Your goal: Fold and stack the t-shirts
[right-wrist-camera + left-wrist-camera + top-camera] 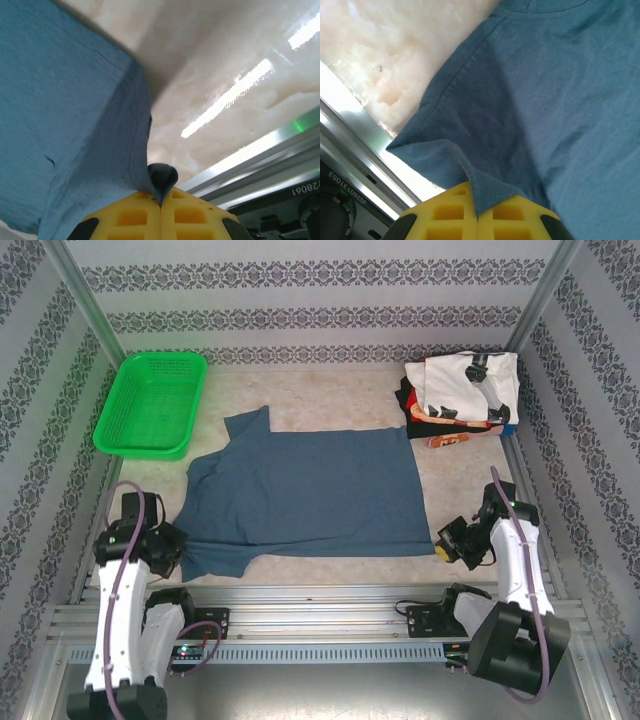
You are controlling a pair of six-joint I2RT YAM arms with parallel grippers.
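A slate-blue t-shirt (310,490) lies spread flat across the middle of the table, its collar toward the left. My left gripper (170,543) is shut on the hem of its near-left sleeve (485,187), the cloth pinched between the yellow pads (445,215). My right gripper (445,545) is shut on the shirt's near-right bottom corner (162,180), which folds up from between its pads (195,215). At the back right sits a heap of other t-shirts (462,388), a white one with black-and-orange print on top of black and red cloth.
A green mesh basket (152,403) stands at the back left, near the patterned wall. An aluminium rail (330,595) runs along the near table edge just on the near side of both grippers. Bare table shows beyond the blue shirt, between basket and heap.
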